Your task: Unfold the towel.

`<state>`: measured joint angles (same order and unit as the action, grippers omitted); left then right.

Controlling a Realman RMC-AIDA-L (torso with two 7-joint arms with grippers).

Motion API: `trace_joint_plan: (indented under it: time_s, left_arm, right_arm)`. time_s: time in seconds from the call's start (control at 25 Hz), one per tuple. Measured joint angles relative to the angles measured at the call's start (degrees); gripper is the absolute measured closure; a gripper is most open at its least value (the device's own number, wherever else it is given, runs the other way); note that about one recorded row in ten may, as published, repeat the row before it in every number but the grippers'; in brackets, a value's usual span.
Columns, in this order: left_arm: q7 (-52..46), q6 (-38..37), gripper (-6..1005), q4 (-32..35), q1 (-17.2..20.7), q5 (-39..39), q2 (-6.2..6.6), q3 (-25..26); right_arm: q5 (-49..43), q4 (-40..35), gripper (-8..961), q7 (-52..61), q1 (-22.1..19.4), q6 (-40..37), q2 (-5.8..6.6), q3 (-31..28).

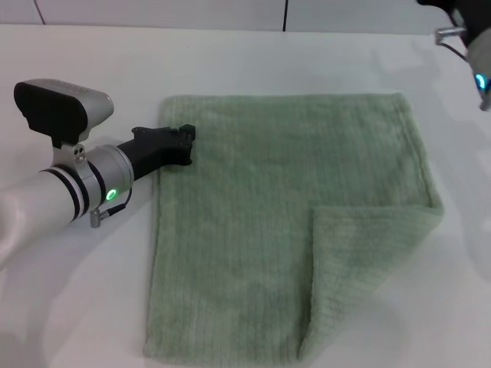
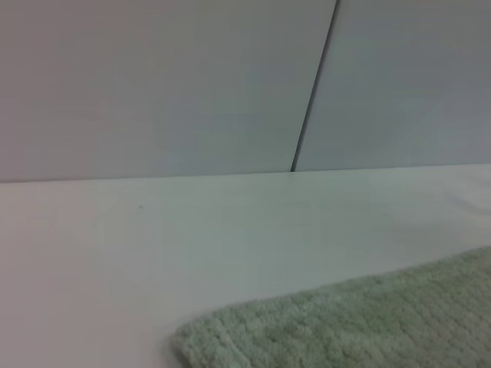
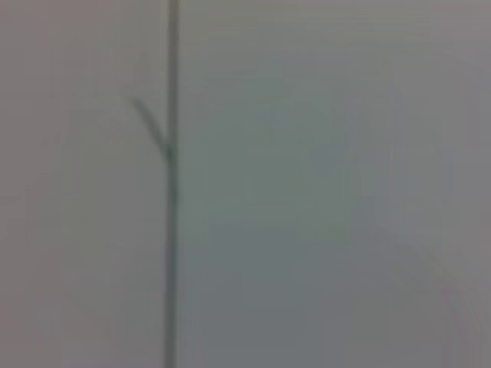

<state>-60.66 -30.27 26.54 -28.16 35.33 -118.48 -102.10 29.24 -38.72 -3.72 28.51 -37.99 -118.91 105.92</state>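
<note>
The towel lies on the desk, its near right corner folded over; the left pincer, pressed together, touches its left edge.

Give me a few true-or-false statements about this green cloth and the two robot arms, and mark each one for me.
1. The pale sage-green terry towel lies fully flat, no part folded. False: the corner nearest the robot on its right side is folded over onto the cloth.
2. The left gripper is at the towel's left edge, near its far corner. True.
3. The right gripper is pressing on the folded flap. False: it is away at the far right of the white table, off the towel.
4. The towel is much wider than the left gripper. True.
5. A cup stands on the towel. False: nothing stands on it.
</note>
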Motion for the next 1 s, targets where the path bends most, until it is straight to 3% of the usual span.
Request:
trace_joint_plan:
  time_s: [0.32, 0.56, 0.76, 1.0]
  left_arm:
    - [-0.1, 0.0, 1000, 0.1, 0.0, 0.0, 0.1, 0.2]
    - [0.0, -0.1, 1001, 0.1, -0.1, 0.0, 0.09, 0.0]
    - [0.2, 0.0, 1001, 0.1, -0.1, 0.0, 0.04, -0.1]
    - [0.3, -0.1, 1001, 0.1, 0.1, 0.0, -0.02, -0.1]
  right_arm:
    - [-5.7, -17.4, 183, -0.1, -1.2, 23.7, 0.03, -3.7]
    - [-7.4, -29.5, 184, -0.6, 0.1, 45.7, 0.23, -6.6]
    - [-7.6, -36.1, 184, -1.3, 3.3, 62.9, 0.25, -9.8]
    - [-7.1, -39.3, 184, -1.9, 6.2, 74.7, 0.26, -11.8]
